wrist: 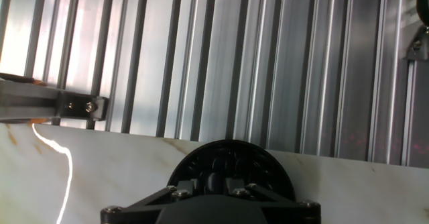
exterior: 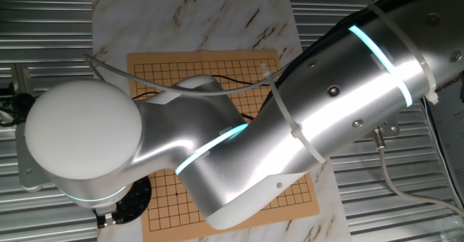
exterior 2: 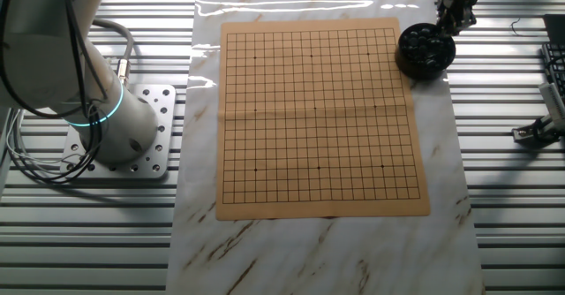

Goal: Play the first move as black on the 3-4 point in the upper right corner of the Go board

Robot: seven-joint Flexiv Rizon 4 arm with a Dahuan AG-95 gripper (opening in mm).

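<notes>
Black stones [wrist: 231,163] fill the bowl [wrist: 194,158] directly beneath the gripper [wrist: 216,184], jaws slightly open; a crowded grab risks lifting two.

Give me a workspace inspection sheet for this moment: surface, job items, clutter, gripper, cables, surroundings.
Surface: marble-pattern sheet over ribbed metal table.
Job's things: Go board flat on the sheet, no stones on the grid; black bowl of black stones beside the board's corner.
Clutter: nothing seen on the board.
Gripper: gripper above the bowl; jaws slightly open.
Cables: bundle at the arm base; a cable hangs near the arm.
Surroundings: a metal clamp-like fixture at the table edge.
</notes>
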